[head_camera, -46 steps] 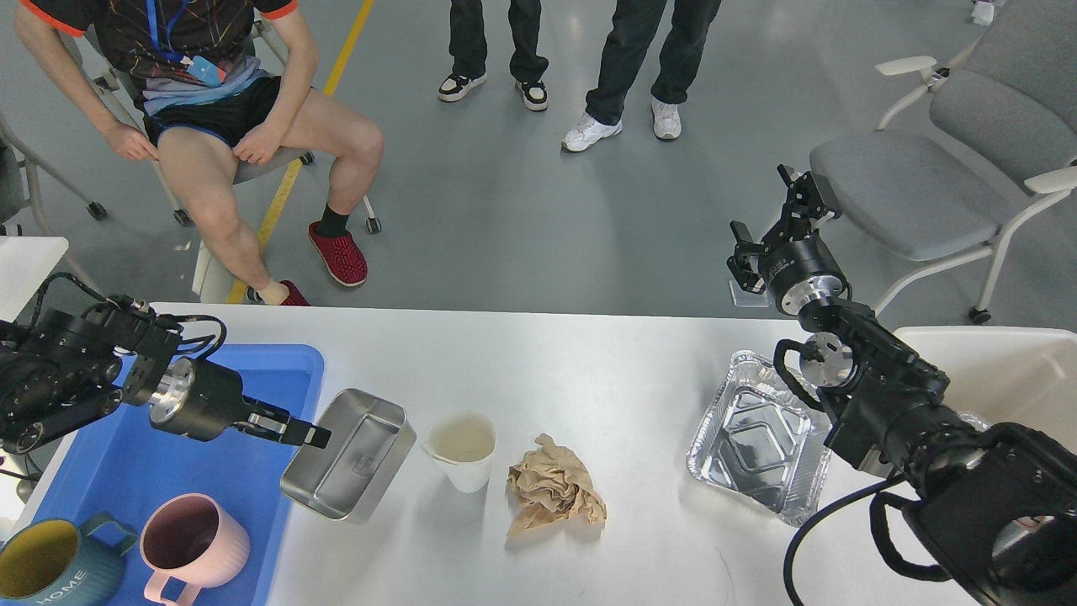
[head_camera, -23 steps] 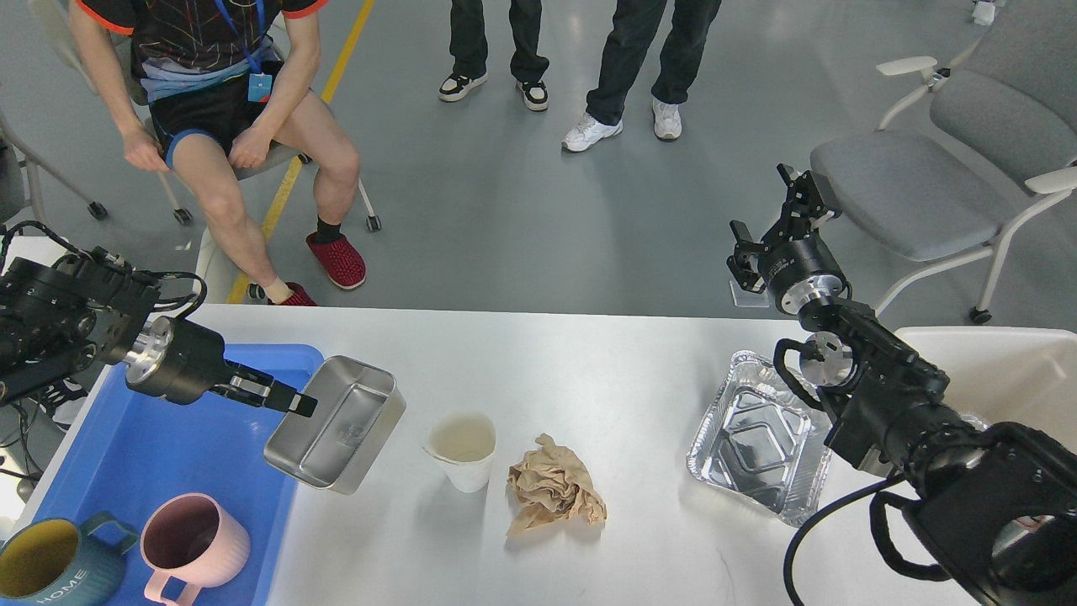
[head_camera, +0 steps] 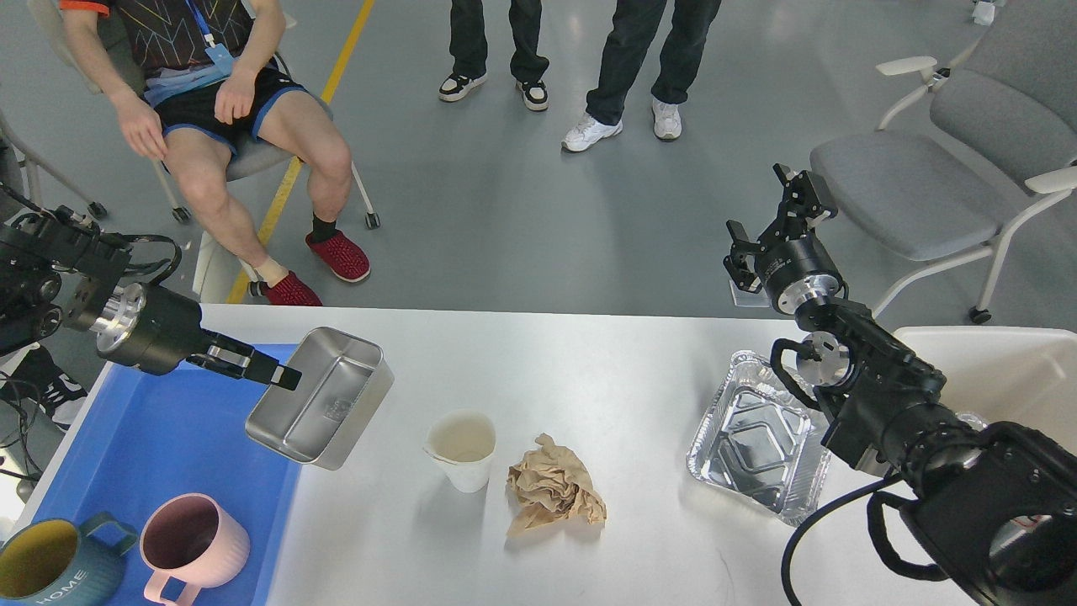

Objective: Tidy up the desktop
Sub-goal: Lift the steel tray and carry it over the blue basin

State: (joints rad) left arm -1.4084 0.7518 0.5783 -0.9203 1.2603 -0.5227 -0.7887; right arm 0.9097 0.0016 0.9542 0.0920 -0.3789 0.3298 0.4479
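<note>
The white worktop [head_camera: 589, 353] fills the lower half of the head view, running from the blue tray [head_camera: 168, 438] at the left to the right arm at the right. The left tool [head_camera: 282, 376] is clenched on the near rim of a steel rectangular tin [head_camera: 324, 408], which hangs tilted in the air over the tray's right edge. In the tray's near corner stand a pink mug [head_camera: 192, 539] and, just beside it, a teal mug [head_camera: 46, 568] with a yellow inside. On the bare worktop near the middle stands a white paper cup [head_camera: 461, 450], upright, with a crumpled brown paper wad [head_camera: 551, 495] just to its right, close but apart from it. Farther right lies an empty foil tray [head_camera: 757, 438], partly hidden by the right arm. The right tool [head_camera: 770, 227] is raised beyond the far edge of the worktop, its fingers spread apart and holding nothing. Behind the worktop a person sits on a chair [head_camera: 917, 185].
</note>
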